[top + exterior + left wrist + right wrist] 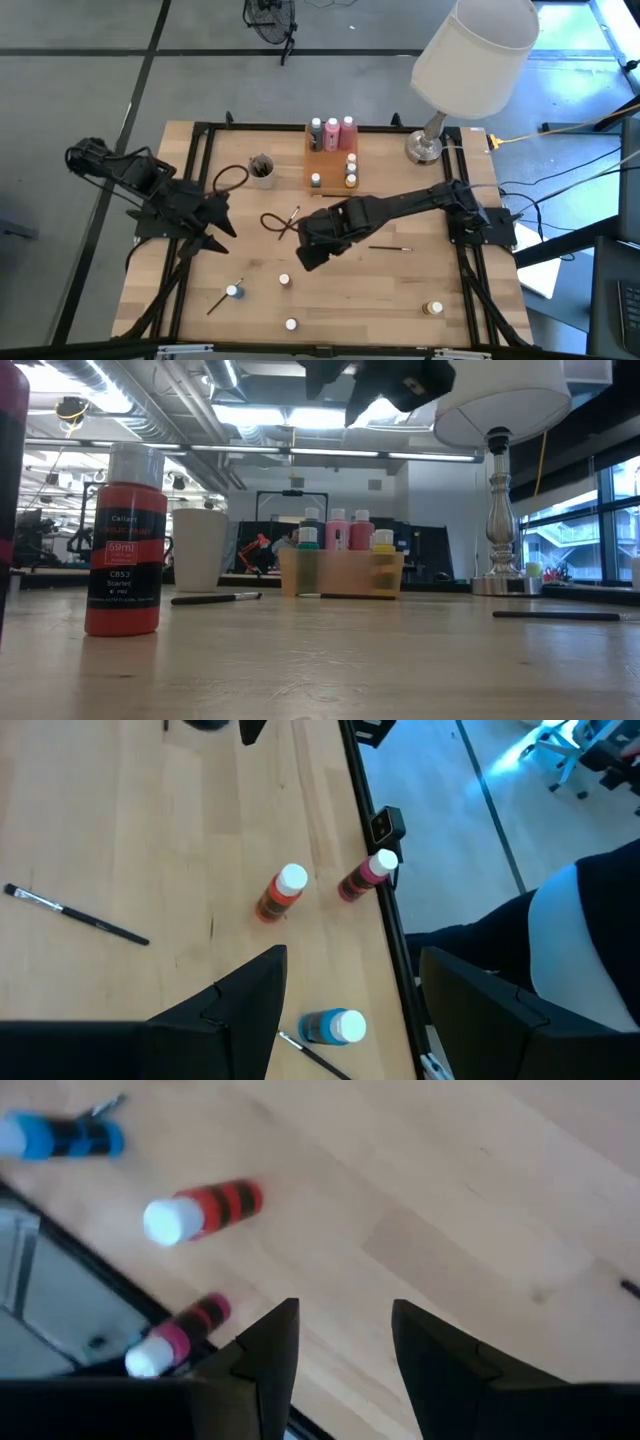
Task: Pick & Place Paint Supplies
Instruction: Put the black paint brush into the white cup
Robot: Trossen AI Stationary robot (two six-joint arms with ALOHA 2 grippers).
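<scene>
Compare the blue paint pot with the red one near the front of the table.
Colour: the blue pot has a blue body, the red pot a red one.
Company: a paintbrush lies close beside the blue pot; the red pot stands alone.
Place: the blue pot sits farther toward the left arm's side than the red pot.
Both stand upright with white caps, outside the tray.

The desk (400, 290) lies bare between its middle and the near right corner, apart from a yellow pot (433, 309) and a paintbrush (390, 248). The far edge is crowded by the orange tray (328, 165), white cup (261, 170) and lamp (470, 60). Near the front edge stand a blue pot (233, 291), a red pot (284, 281) and a pink pot (291, 324).
</scene>
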